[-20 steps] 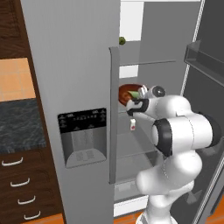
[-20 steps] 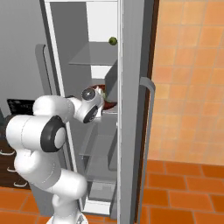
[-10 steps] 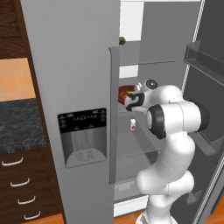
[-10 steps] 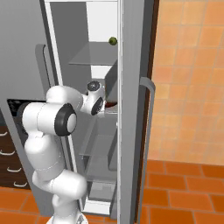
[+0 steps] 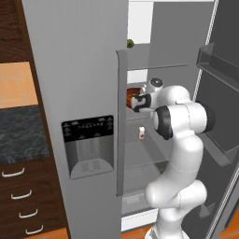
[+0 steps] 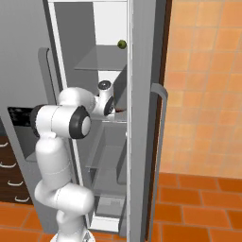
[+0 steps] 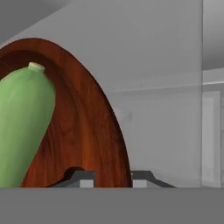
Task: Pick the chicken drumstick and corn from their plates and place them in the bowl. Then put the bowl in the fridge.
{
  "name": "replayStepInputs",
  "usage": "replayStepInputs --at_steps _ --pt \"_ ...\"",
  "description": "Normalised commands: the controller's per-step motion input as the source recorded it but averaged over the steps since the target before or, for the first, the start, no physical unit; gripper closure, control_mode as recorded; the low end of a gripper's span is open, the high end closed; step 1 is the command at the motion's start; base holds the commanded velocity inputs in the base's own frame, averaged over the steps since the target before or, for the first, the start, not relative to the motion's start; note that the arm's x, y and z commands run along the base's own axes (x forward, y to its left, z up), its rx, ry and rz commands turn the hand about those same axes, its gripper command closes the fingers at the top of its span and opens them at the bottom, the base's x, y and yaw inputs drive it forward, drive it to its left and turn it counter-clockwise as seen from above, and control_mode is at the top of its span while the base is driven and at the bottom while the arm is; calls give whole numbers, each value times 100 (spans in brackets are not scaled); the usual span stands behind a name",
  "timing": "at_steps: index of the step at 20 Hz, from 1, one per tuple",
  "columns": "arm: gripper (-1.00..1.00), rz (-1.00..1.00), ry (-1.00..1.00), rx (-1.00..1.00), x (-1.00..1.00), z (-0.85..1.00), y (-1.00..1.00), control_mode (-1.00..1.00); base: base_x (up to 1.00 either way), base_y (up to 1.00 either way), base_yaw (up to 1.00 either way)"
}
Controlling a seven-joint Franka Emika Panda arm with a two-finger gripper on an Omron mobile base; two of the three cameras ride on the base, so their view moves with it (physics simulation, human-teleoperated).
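While the arm reaches into the open fridge (image 5: 84,70), the bowl (image 7: 83,135) sits right at the gripper (image 7: 113,177) on a middle shelf. In the hand view the dark red-brown wooden bowl takes up the left half, and its rim runs down between the two finger tips, one inside the bowl, one outside. So the jaws are open around the bowl's rim as far as I can see. Inside the bowl lies the corn (image 7: 22,127), looking plain green from here with a pale stub end at the top. Can't spot the drumstick from this angle, most of the bowl is cut off.

From the left base view you get a sliver of the bowl (image 5: 132,94) peeking out behind the fridge's closed left door, with the hand right on it. The right base view barely shows the bowl, just a dark edge past the wrist.

Elsewhere in the fridge: a small round green fruit (image 5: 130,43) on the upper shelf, and a tiny white carton (image 5: 141,133) with a red mark lower down, too small to read. The closed door has a black dispenser panel (image 5: 87,129) with tiny white markings I can't read either.

The room has an orange tiled wall (image 6: 208,85), orange floor tiles and dark wood drawers (image 5: 23,205) under a black speckled counter (image 5: 21,133).
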Motion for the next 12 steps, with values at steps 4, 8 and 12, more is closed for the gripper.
replayStepInputs --at_steps 4,8,12 --pt "100 2 0 0 16 -15 0 -100 0 0 0" --pt "-100 2 -3 0 2 -3 2 -100 0 0 0" --pt "-100 0 -15 0 0 27 0 -100 0 0 0"
